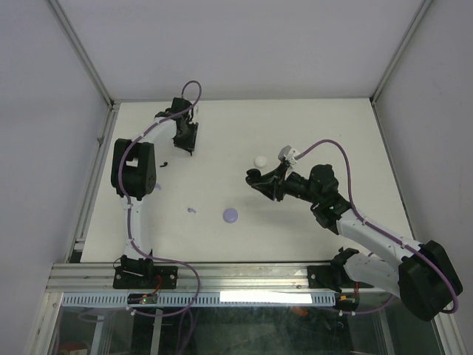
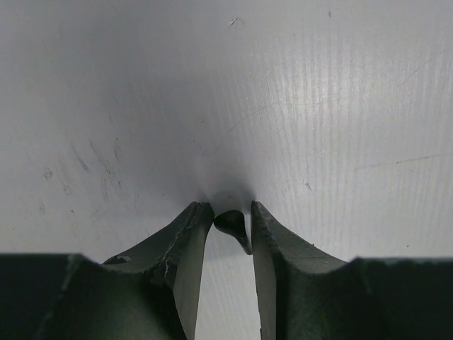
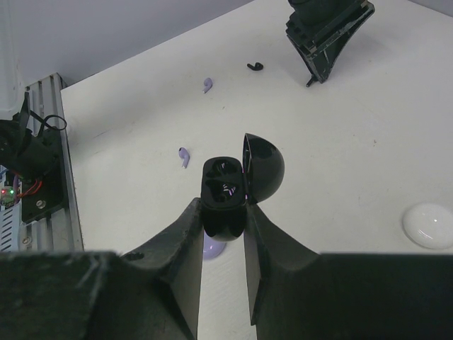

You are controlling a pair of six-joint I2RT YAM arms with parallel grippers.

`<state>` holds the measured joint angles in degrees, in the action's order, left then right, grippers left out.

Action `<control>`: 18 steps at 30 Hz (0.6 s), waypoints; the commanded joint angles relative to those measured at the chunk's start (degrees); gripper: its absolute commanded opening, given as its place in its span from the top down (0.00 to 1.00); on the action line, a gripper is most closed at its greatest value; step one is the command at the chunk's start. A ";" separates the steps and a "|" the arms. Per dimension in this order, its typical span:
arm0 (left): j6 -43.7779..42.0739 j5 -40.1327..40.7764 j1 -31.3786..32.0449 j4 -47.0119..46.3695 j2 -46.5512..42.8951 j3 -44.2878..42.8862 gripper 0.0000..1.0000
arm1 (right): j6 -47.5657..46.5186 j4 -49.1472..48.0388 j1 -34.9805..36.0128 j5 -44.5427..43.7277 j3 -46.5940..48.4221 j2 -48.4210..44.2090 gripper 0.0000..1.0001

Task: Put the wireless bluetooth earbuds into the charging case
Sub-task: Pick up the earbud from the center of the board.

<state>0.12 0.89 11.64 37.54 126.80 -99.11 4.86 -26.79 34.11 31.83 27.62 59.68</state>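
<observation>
While the right tool (image 3: 225, 205) pinches the black charging case (image 3: 225, 185) over the middle of the surface (image 1: 310, 118), its lid tipped open to one side, we find the left tool (image 2: 230, 214) down near the far-left corner. Its fingers are narrowly parted around a black earbud (image 2: 231, 222).

The bud's head sits between the tips and its stem runs back along one finger. Whether it is clamped or merely bracketed, we cannot tell.

From that bud the open case lies toward the right and near edges, well apart. In our judgement the left arm, the nearer one, must carry it across.

A second black earbud (image 3: 255, 66) lies just beside the left tool, toward the left edge. One lavender earbud (image 3: 207, 85) and another lavender earbud (image 3: 184, 156) lie closer to the near edge. A lavender case (image 1: 231, 215) sits on the near side of the held case, a little to the left.

A white case (image 3: 428, 225) rests just beside the right tool on its far side, close to the line between the tools. We judge it the likeliest obstacle.
</observation>
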 commanded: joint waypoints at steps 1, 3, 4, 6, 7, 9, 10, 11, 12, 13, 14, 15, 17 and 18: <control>1.35 1.90 0.23 3.89 -0.50 -1.34 0.67 | -0.12 -2.70 0.19 0.56 1.72 -0.71 1.00; 2.33 1.99 0.27 4.26 -0.42 -1.50 0.67 | -0.19 -2.60 0.17 0.60 1.74 -0.71 1.00; 2.75 2.01 0.24 4.42 -0.34 -1.59 0.67 | -0.19 -2.50 0.17 0.64 1.78 -0.71 1.00; 3.47 1.92 0.26 4.51 -0.20 -1.63 0.68 | -0.20 -2.48 0.17 0.62 1.82 -0.70 1.00; 3.92 1.78 0.24 4.63 -0.05 -1.71 0.69 | -0.24 -2.44 0.17 0.60 1.85 -0.64 1.00; 4.37 1.67 0.23 4.83 0.27 -2.02 0.69 | -0.19 -2.39 0.20 0.68 1.88 -0.54 1.00; 4.56 1.71 0.23 4.95 0.54 -2.23 0.70 | -0.21 -2.44 0.17 0.67 1.86 -0.47 1.00; 4.79 1.75 0.26 5.17 0.78 -2.46 0.70 | -0.21 -2.44 0.17 0.71 1.89 -0.45 1.00; 5.02 1.75 0.23 5.37 1.03 -2.71 0.70 | -0.21 -2.44 0.21 0.76 1.83 -0.44 1.00; 5.26 1.71 0.25 5.43 1.27 -2.83 0.71 | -0.20 -2.47 0.20 0.77 1.95 -0.42 1.00; 5.36 1.53 0.24 5.39 1.45 -2.92 0.72 | -0.20 -2.34 0.22 0.76 1.95 -0.42 1.00; 5.43 1.23 0.23 5.39 1.73 -3.01 0.73 | -0.20 -2.31 0.22 0.69 1.99 -0.36 1.00; 5.35 1.06 0.29 5.33 2.16 -3.18 0.74 | -0.29 -2.31 0.17 0.74 2.02 -0.27 1.00; 5.27 0.98 0.23 5.35 2.44 -3.31 0.75 | -0.34 -2.23 0.24 0.78 2.00 -0.19 1.00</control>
<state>3.86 1.67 11.64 41.08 127.42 -100.86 4.86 -26.70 34.11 31.99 27.62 59.68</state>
